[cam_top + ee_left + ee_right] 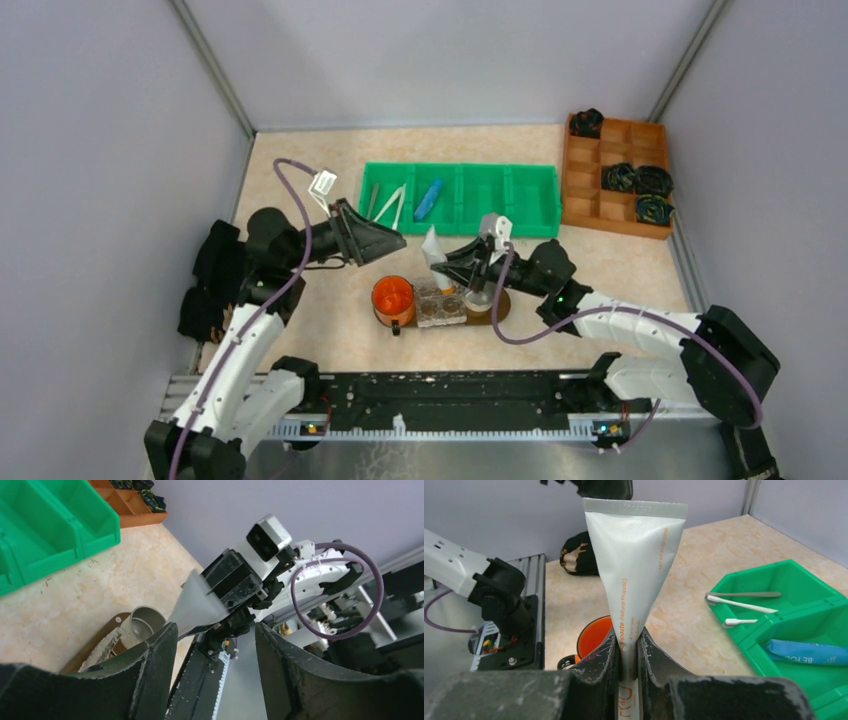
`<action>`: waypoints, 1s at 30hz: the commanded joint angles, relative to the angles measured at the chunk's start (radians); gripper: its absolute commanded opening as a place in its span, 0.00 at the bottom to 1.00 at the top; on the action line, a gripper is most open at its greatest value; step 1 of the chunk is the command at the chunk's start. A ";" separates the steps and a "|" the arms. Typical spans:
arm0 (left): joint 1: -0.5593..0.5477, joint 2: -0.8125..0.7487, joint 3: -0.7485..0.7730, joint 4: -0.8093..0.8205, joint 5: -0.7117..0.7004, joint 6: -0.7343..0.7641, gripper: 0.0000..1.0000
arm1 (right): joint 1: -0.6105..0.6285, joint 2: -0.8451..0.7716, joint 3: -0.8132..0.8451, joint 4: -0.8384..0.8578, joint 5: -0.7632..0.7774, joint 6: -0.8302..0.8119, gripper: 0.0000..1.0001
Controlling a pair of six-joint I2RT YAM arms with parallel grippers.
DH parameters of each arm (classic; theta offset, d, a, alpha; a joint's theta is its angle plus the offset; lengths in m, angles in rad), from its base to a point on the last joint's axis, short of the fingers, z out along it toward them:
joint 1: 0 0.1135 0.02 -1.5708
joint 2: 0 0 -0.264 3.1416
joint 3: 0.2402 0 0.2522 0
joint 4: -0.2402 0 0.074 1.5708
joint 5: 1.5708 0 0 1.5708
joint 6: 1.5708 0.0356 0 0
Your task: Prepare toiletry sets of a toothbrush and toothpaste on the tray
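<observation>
My right gripper is shut on a white toothpaste tube and holds it upright above the dark brown tray, crimped end up. The tube also shows in the top view and the left wrist view. My left gripper is open and empty, just left of the tube. Slim white and grey toothbrushes and a blue tube lie in the green bin.
On the tray stand an orange cup, a clear container and a grey cup. An orange-brown compartmented box with dark bundles sits at the back right.
</observation>
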 commanded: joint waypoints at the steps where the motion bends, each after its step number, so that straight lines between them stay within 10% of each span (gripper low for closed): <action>1: -0.122 0.025 0.152 -0.227 -0.164 0.248 0.67 | 0.029 0.012 0.095 -0.054 0.042 -0.098 0.00; 17: -0.252 0.168 0.439 -0.830 -0.697 0.622 0.60 | 0.043 0.037 0.169 -0.225 0.135 -0.219 0.00; 30: -0.296 0.236 0.614 -1.005 -0.635 0.682 0.60 | 0.043 0.076 0.212 -0.279 0.184 -0.260 0.00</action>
